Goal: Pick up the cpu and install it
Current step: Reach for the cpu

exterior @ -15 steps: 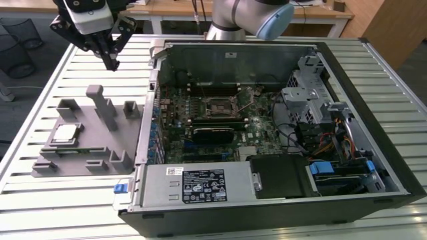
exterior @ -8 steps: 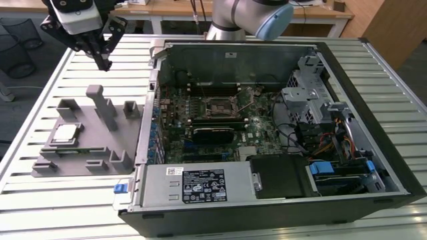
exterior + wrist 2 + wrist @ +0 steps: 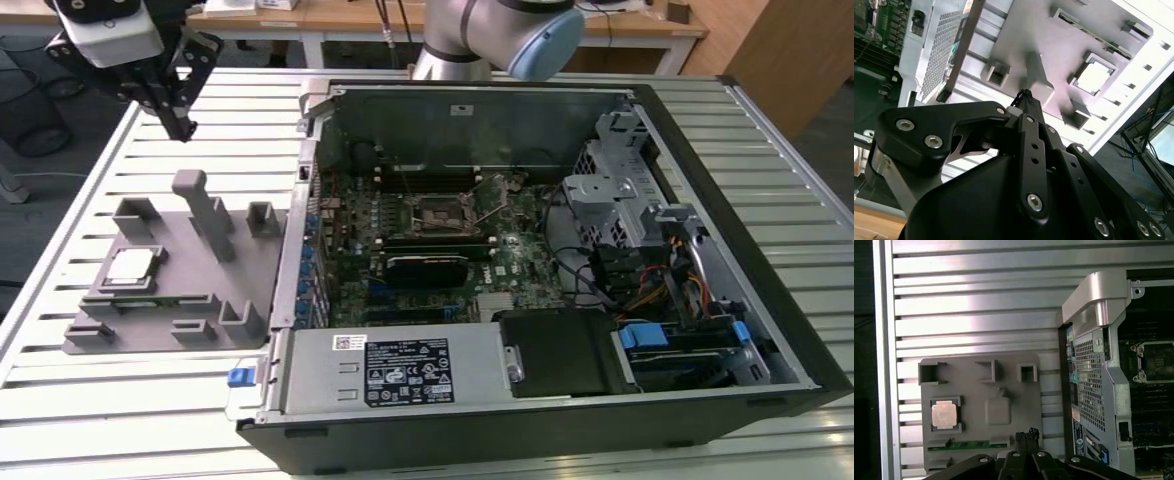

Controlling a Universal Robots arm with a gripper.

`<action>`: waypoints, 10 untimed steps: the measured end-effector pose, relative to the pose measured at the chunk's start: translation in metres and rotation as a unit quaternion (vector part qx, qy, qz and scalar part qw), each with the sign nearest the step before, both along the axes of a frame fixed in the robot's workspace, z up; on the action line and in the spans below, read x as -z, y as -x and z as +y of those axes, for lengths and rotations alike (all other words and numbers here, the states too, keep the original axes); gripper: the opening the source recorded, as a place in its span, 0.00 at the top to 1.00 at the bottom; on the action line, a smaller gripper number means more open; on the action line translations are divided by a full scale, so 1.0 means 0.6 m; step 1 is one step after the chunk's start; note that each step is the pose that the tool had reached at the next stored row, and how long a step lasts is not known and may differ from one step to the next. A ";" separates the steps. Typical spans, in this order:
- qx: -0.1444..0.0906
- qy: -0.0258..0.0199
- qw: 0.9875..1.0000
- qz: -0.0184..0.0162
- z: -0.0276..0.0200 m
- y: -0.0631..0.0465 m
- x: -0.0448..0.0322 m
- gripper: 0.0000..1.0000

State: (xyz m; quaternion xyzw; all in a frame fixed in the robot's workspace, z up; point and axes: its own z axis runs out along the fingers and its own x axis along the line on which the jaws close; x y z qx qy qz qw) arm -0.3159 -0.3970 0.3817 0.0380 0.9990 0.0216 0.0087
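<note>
gripper [image 3: 179, 128] | fingertips pressed together, nothing pinched | hangs over the slatted table [image 3: 134, 400] at 11 o'clock in exterior view || cpu [image 3: 130, 267] | flat in a recess of the grey tray [image 3: 134, 335], 9 o'clock, at gripper's 6 o'clock, well apart || CPU socket [image 3: 445, 213] | on motherboard inside open computer case [image 3: 534, 432], centre

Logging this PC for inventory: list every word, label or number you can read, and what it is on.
Nothing can be read.
Dark label on the power supply: print too small.
White sticker beside it: too small.
Stickers on the case's rear panel: blurred.
cpu top: no legible marking.
</note>
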 end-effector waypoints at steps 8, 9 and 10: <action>0.000 0.000 1.000 0.000 0.0023 0.033 0.001 0.89; 0.000 0.000 1.000 0.000 0.0026 0.037 0.001 0.89; 0.000 0.000 1.000 0.000 0.0028 0.041 0.001 0.89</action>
